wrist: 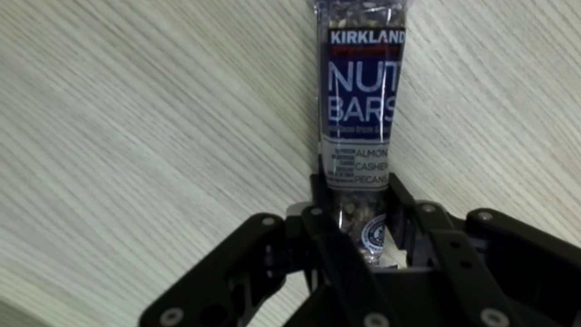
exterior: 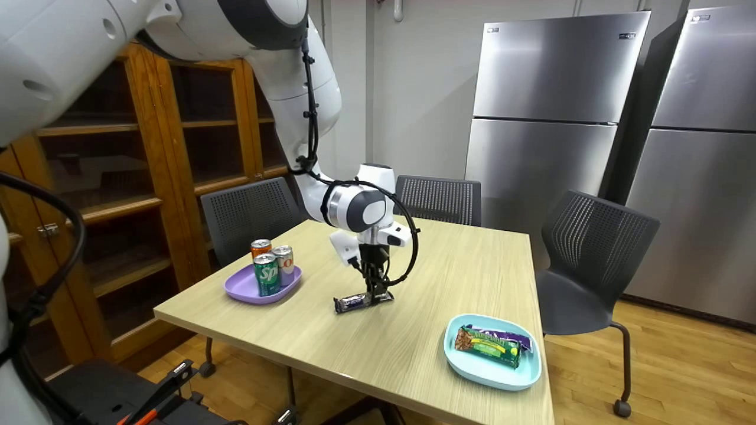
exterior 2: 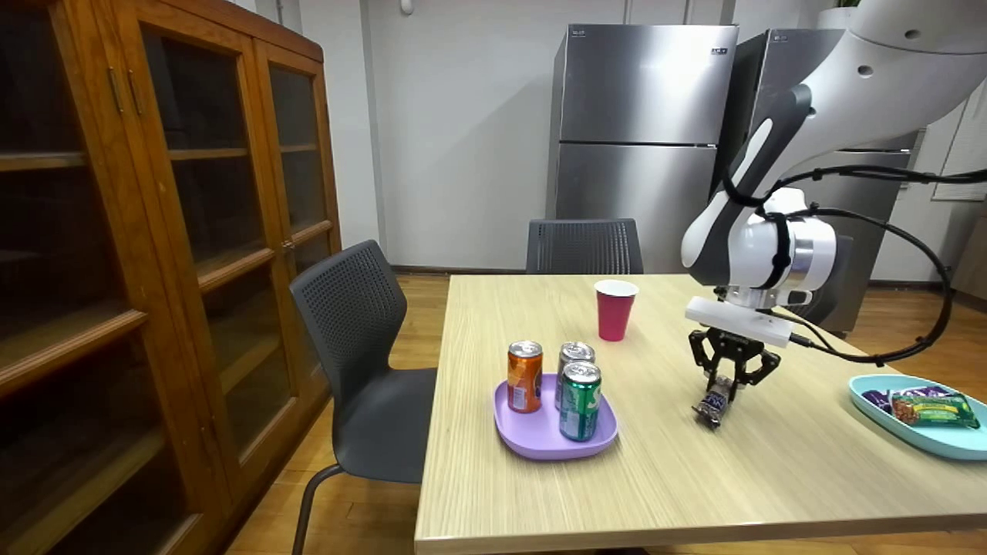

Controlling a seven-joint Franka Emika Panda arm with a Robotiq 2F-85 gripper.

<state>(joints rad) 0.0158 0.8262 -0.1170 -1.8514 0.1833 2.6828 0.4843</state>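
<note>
Cabinet of brown wood and dark glass: far left in both exterior views.

Table with pale wood-grain top: beneath trays, cup and nut bar.

Shallow purple plastic tray with rounded corners: on the table's left part; contains three upright aluminium cans, namely an orange can at left, a silver-and-white can at rear right and a green can before it.

Tapered red cup with white rim: upright beyond the cans in an exterior view.

Slim Kirkland nut bar in clear and dark-blue film: on the table, between the two trays. Long axis: top to bottom in the wrist view, brand-name end pointing toward the top, away from the gripper; nearly left to right in an exterior view, where the longer free part of the nut bar points left and slightly toward the near table edge.

Black two-finger gripper: fingers pointing down, pinching the nut bar across its width, one finger along each long side.

Shallow light-blue plastic tray: right part of the table; contains a green-wrapped snack bar lying partly over a purple-wrapped snack bar.

Dark grey chair with perforated back: beyond the table's right edge.
</note>
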